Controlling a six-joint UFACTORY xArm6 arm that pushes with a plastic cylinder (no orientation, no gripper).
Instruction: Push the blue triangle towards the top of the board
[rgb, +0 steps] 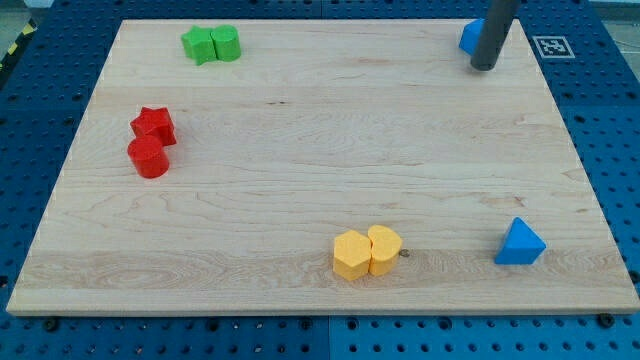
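Observation:
The blue triangle lies near the board's bottom right corner. My tip is near the view's top right, far above the triangle. It stands right next to a second blue block, whose shape is partly hidden behind the rod. I cannot tell if the tip touches that block.
A green star and a green cylinder sit together at the top left. A red star and a red cylinder sit at the left. Two yellow blocks touch each other at the bottom centre. The wooden board ends just right of the triangle.

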